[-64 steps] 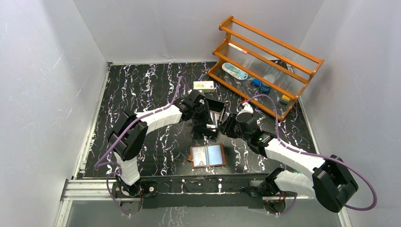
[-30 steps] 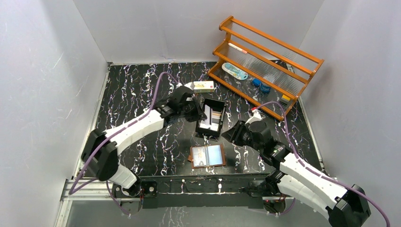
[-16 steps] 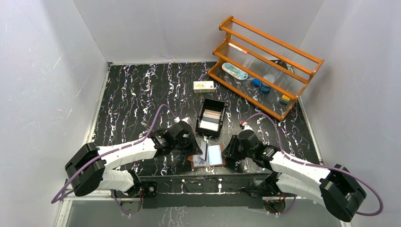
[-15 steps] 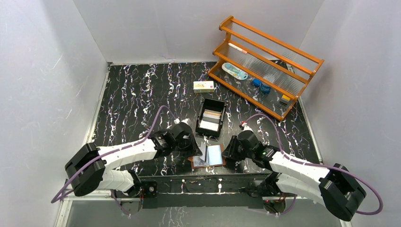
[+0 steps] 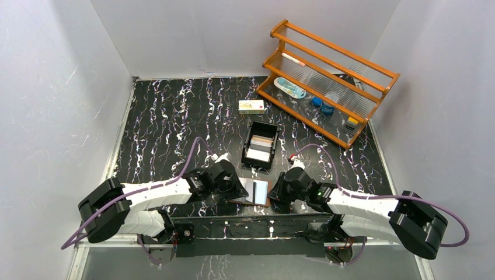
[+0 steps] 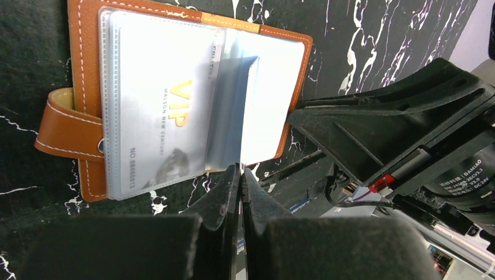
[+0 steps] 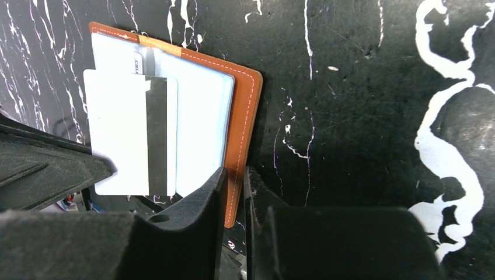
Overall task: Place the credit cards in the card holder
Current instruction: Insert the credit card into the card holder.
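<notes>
Since half a second ago both my arms have dropped lower over the near edge of the table, and the card holder [image 6: 82,58] has slid a little to the left under them. It lies open on the black marbled table [image 7: 362,116], close to the near edge. One VIP card [image 6: 157,116] is already behind its clear sleeve.

My left gripper [image 6: 238,172] is pinched nearly shut on the bottom edge of a pale card [image 6: 230,116]. The card stands over the middle of the holder, at the mouth of the next pocket. My right gripper [image 7: 233,175] is narrow too, and seems to be clamped on the holder's right leather edge to steady it.

I see several ways this could go wrong:
- I grip only a thin strip of the card, so any resistance could make it pivot or slip out.
- The card's leading edge could catch the soft sleeve lip and fold it over instead of sliding in.
- A push could drag the holder out of my right grip, which bites little leather.
- My two grippers sit just beside each other and could bump.

More cards [image 5: 261,153] wait in the black tray [image 5: 246,146].
</notes>
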Controlling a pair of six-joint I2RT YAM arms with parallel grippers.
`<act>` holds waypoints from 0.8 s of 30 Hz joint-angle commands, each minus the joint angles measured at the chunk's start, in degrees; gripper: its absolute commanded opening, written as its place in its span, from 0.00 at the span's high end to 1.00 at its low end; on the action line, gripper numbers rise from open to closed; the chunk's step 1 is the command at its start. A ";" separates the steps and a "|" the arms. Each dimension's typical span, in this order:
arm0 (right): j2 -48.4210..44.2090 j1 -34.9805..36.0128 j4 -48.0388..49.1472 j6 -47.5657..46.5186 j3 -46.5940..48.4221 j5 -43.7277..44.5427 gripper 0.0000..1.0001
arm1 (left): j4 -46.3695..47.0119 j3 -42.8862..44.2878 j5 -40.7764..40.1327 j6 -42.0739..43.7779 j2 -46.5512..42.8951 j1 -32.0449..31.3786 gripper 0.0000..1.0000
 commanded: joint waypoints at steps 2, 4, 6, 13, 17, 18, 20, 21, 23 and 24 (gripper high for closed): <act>0.74 1.63 0.52 2.06 -2.11 2.82 0.77 | -0.50 -1.06 -2.58 0.26 -3.89 -0.34 1.00; 0.39 1.68 0.31 2.17 -2.35 3.06 0.78 | -2.10 -0.26 -3.92 1.18 -6.58 -0.34 1.00; -0.04 1.73 0.04 2.32 -2.54 3.34 0.78 | -4.07 -0.28 -5.52 1.46 -8.90 -0.34 1.00; -1.73 1.82 -0.62 2.63 -2.94 4.14 0.78 | -2.09 -1.81 -5.69 4.17 -8.50 -0.34 1.00; -2.47 1.86 -0.69 2.61 -2.81 4.08 0.78 | -2.40 -0.97 -6.64 7.19 -6.35 -0.26 1.00; -2.59 1.90 -0.77 2.63 -2.73 4.16 0.78 | -2.39 -0.85 -7.07 8.06 -6.02 -0.28 1.00; -2.82 1.99 -0.83 2.63 -2.75 4.09 0.78 | -1.71 -1.12 -7.10 9.11 -5.41 -0.27 1.00; -2.93 1.99 -0.84 2.62 -2.76 4.17 0.78 | -1.15 -1.44 -7.06 9.14 -5.11 -0.26 1.00; -3.00 2.08 -0.65 2.63 -2.77 4.16 0.78 | 0.18 -2.31 -7.00 9.58 -4.80 -0.29 1.00; -2.99 2.13 -0.57 2.63 -2.81 4.12 0.78 | 0.98 -2.70 -6.94 10.24 -4.76 -0.30 1.00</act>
